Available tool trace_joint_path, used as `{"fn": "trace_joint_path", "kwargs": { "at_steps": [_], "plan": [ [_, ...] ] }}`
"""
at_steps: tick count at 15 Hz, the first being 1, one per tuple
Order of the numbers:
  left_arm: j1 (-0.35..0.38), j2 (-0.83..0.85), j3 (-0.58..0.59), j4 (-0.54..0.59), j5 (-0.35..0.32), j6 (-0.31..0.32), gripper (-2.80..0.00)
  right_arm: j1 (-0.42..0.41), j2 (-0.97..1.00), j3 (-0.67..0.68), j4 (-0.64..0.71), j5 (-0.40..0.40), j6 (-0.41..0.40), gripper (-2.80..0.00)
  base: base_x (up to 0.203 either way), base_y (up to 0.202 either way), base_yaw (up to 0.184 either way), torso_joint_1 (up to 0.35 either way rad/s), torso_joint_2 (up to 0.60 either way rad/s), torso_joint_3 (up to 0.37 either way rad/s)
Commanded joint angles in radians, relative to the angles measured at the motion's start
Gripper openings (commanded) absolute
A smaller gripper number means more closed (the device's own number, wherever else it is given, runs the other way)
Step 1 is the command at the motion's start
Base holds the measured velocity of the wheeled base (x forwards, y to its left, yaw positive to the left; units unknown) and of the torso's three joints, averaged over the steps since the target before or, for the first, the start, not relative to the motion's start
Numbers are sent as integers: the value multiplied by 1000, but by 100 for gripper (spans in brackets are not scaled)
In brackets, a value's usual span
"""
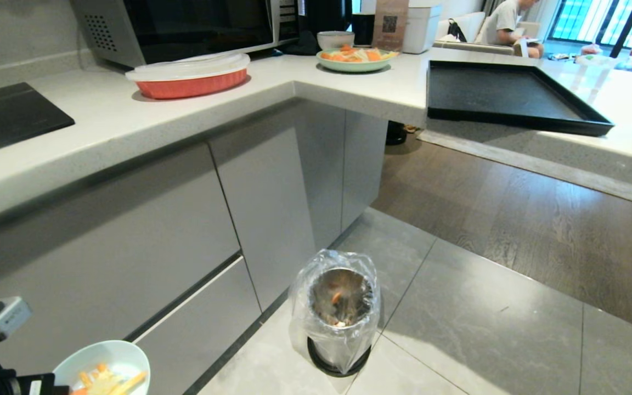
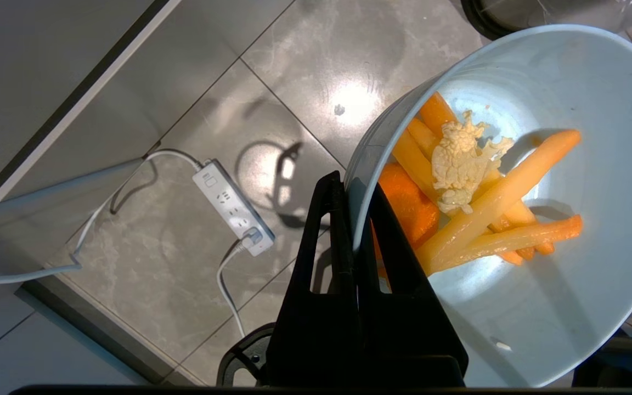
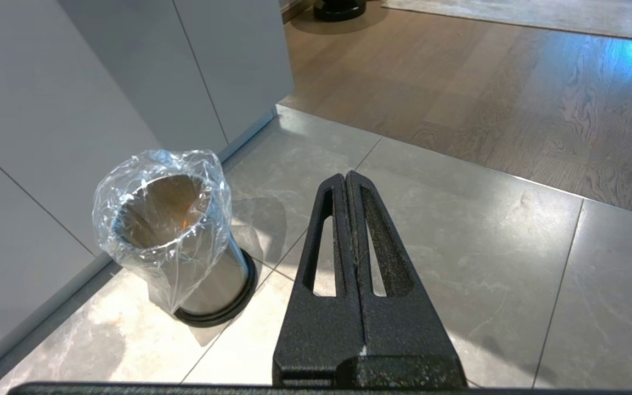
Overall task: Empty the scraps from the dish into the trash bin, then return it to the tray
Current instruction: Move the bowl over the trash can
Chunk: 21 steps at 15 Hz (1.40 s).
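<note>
At the far left of the head view, low in the corner, the left pincer [image 2: 355, 211] is clamped tight on the rim of the dish [image 1: 108, 359], 1 finger inside the wall and 1 outside, as the left wrist view shows. The dish hangs above the tiled floor [image 1: 458, 329] beside the grey cabinet fronts [image 1: 184, 230], well apart from the trash bin [image 1: 342, 312]. The scraps [image 2: 480, 192] lie inside the dish: several orange and yellow strips, a round orange chunk and a pale crumbly piece on top. Under the dish, in the left wrist view, a white power strip [image 2: 232, 206] with its cable lies on the floor.

Further right, the trash bin stands on the tiles near the cabinet corner, its clear plastic liner crinkled over the rim; a little orange shows inside.

Up on the counter [image 1: 102, 131], from left to right: a red oval baking dish with a white lid [image 1: 190, 77], a pale-green plate of orange slices [image 1: 355, 59], and the tray [image 1: 508, 96], which sits on the right-hand stretch with 1 corner overhanging the edge.

The right pincer [image 3: 350, 181] hovers over the floor to the right of the bin, fingers pressed together, holding nothing.
</note>
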Motion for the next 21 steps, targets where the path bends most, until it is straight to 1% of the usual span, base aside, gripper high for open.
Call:
{"fn": "trace_joint_path", "kwargs": {
  "at_steps": [1, 9, 16, 21],
  "plan": [
    [0, 3, 1, 1, -1, 0, -280, 0, 0, 0, 0, 0, 0, -280, 0, 0, 0, 0, 0, 0],
    [-1, 5, 9, 1, -1, 0, -280, 0, 1, 0, 0, 0, 0, -280, 0, 0, 0, 0, 0, 0],
    [-1, 16, 8, 1, -1, 0, -280, 0, 0, 0, 0, 0, 0, -280, 0, -159, 0, 4, 1, 2],
    [-1, 26, -1, 0, -4, -1, -280, 0, 1, 0, 0, 0, 0, -280, 0, 0, 0, 0, 0, 0]
  ]
}}
